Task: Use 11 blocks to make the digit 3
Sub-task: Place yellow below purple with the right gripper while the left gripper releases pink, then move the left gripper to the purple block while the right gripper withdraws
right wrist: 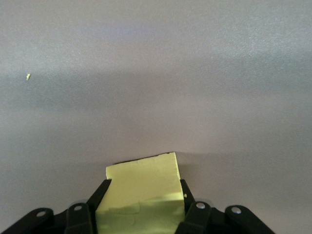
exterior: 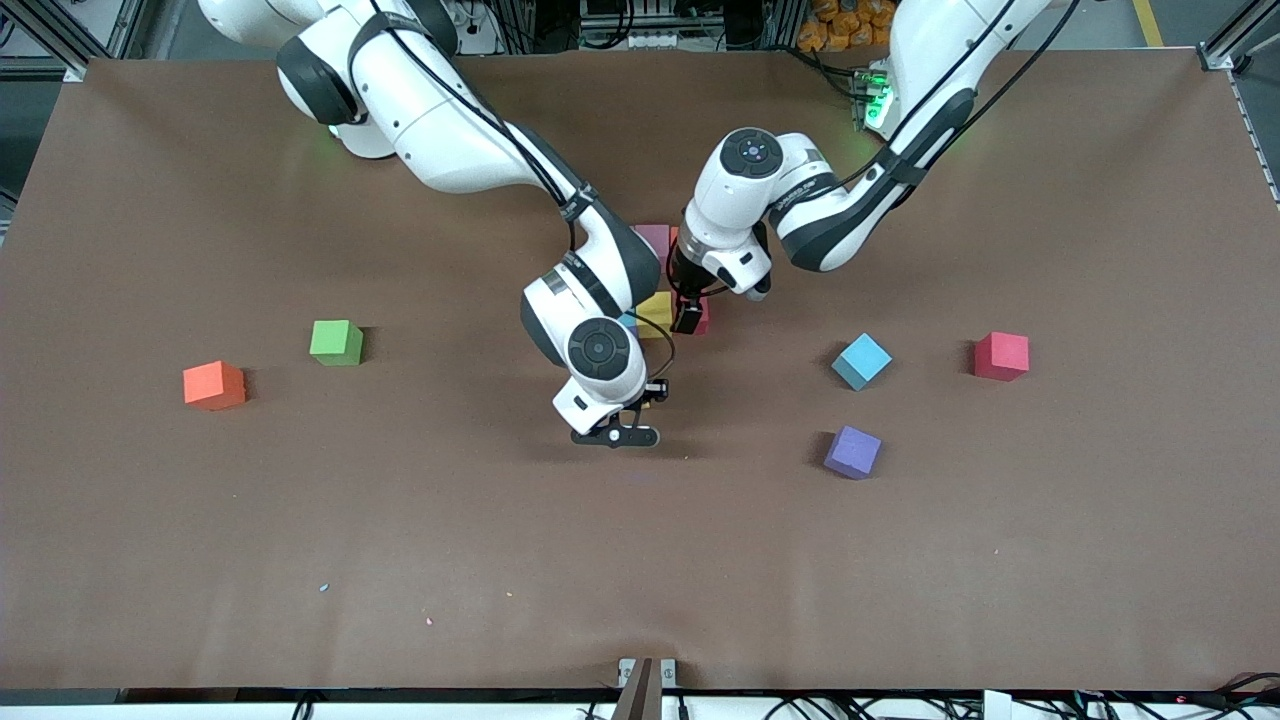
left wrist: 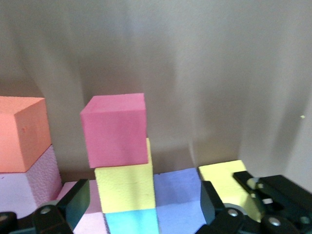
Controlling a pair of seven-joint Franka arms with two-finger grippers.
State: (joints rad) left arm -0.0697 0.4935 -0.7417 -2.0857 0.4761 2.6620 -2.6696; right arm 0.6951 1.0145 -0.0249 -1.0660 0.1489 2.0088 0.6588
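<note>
Table point(exterior: 200, 550): brown mat. 
Partial block cluster point(exterior: 655, 312) at table centre, under both arms. 
Loose cubes: orange point(exterior: 214, 385), green point(exterior: 336, 342) toward right arm's end; light blue point(exterior: 861, 361), red point(exterior: 1001, 356), purple point(exterior: 852, 452) toward left arm's end. 
Left gripper point(left wrist: 141, 204): fingers spread wide above cluster's yellow cube point(left wrist: 126, 187); pink cube point(left wrist: 115, 129) adjoining it. 
Right gripper point(right wrist: 141, 204): clamped on second yellow cube point(right wrist: 142, 187), low over mat beside cluster.

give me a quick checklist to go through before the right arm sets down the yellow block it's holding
1. Right tool grips yellow block squarely: ok.
2. Left tool open, holding nothing, over the stack: ok.
3. Left tool out of the right arm's path to the stack: cannot tell.
4. Pink block seated on its neighbours: ok.
5. Loose blocks away from the arms: orange cube, light blue cube, purple cube, red cube: ok.
</note>
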